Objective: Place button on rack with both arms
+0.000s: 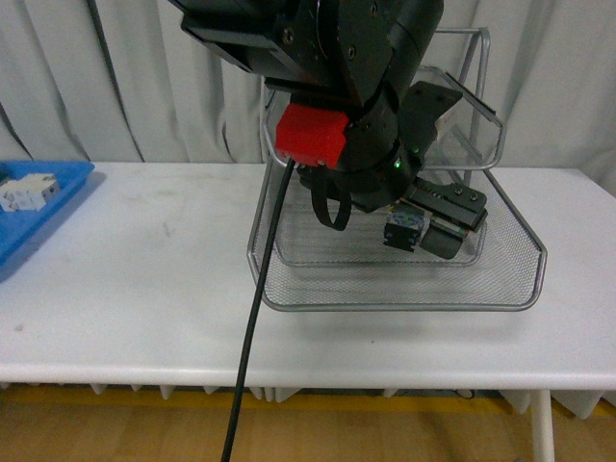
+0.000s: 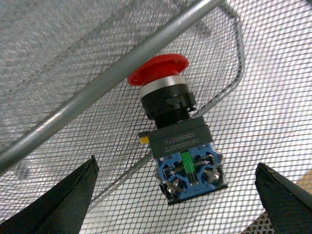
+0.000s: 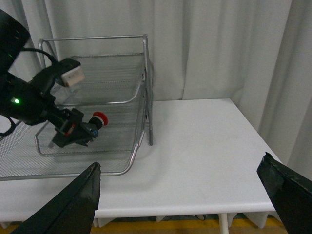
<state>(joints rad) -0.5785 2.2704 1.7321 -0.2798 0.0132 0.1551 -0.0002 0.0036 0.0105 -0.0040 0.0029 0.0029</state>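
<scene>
The button [image 2: 178,141] lies on its side on the mesh of the rack [image 2: 112,68], red cap [image 2: 158,70] away from my left wrist camera, blue contact end toward it. My left gripper [image 2: 175,204] is open, its fingers [image 2: 58,200] on either side of the contact end and not touching it. In the front view the left gripper [image 1: 438,223] reaches into the silver rack [image 1: 510,279] beside the button [image 1: 402,231]. The right wrist view shows the button [image 3: 99,118] on what looks like the lower tier of the rack [image 3: 136,92]. My right gripper [image 3: 178,195] is open and empty in front of the table, right of the rack.
A blue tray [image 1: 43,217] holding a white terminal block [image 1: 27,191] sits at the table's left end. A black cable [image 1: 255,318] hangs from the left arm across the table's front edge. White curtains close off the back. The white table [image 3: 204,146] extends right of the rack.
</scene>
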